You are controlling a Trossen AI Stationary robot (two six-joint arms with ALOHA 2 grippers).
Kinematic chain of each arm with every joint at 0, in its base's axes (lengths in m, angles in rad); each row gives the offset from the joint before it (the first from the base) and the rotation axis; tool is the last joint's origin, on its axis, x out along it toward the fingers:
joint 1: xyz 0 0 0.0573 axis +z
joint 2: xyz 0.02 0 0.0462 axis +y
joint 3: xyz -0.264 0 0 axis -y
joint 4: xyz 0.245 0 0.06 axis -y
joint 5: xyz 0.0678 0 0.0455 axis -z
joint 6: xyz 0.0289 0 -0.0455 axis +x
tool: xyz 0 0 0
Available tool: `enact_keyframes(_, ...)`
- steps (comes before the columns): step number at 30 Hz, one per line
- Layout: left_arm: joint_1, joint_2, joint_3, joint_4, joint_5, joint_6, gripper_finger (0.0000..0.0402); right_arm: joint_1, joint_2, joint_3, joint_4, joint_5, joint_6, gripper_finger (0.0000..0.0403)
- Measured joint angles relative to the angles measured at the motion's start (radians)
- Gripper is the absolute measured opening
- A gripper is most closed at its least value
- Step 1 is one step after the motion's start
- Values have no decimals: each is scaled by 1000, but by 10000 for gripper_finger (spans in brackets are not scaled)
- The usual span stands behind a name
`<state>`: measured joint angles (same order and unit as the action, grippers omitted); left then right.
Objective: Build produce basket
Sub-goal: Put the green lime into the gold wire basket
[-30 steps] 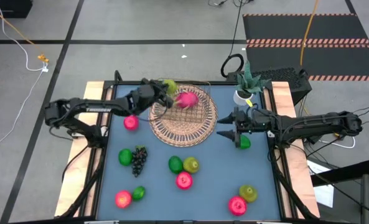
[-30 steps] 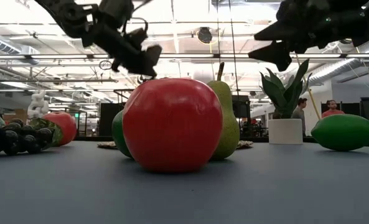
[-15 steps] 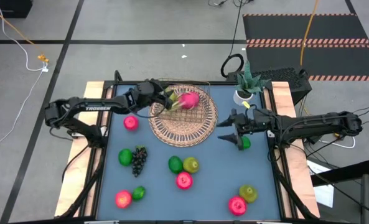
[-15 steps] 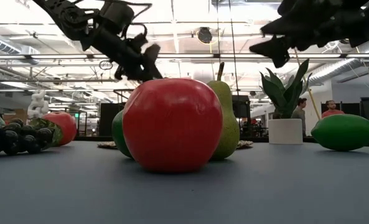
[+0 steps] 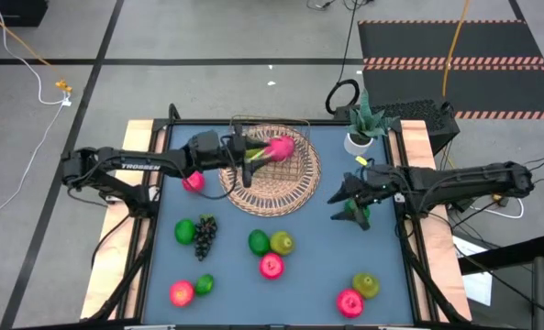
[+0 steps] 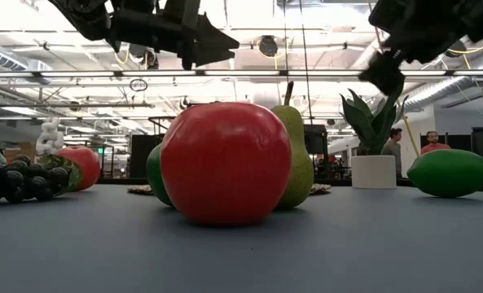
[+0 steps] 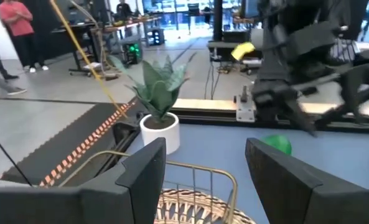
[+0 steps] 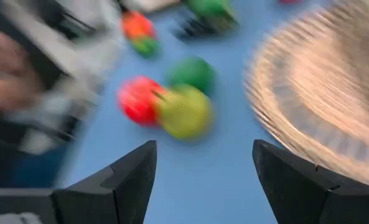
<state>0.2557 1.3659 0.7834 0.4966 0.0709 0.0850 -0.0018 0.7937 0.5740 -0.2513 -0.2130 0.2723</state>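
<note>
While our left gripper hangs with fingers spread and empty over the basket, a dragon fruit and a pear lie in its well. Further right, our right gripper hovers by a lime, fingers parted, holding nothing.

One basket, one potted plant, one grape bunch, one dragon fruit.

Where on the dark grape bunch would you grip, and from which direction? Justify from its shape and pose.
Grip the grape bunch across its narrow width near the wider top, coming straight down: it lies flat and elongated on the table, though the lime alongside crowds one side.
</note>
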Motion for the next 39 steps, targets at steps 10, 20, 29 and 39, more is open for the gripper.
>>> enact_keyframes(10, -13, 16, 0, 123, -1, -1, 243, 50, 27, 187, -573, 329, 144, 258)
enact_keyframes(20, -28, 61, 0, 162, -4, -11, 244, 49, 28, 121, -717, 370, 213, 282)
enact_keyframes(29, -28, 66, 0, 169, -71, -1, 244, 48, 92, 17, -625, 299, 233, 376)
enact_keyframes(39, -30, 66, 0, 167, -71, -11, 244, 48, 234, 17, -591, 292, 349, 390)
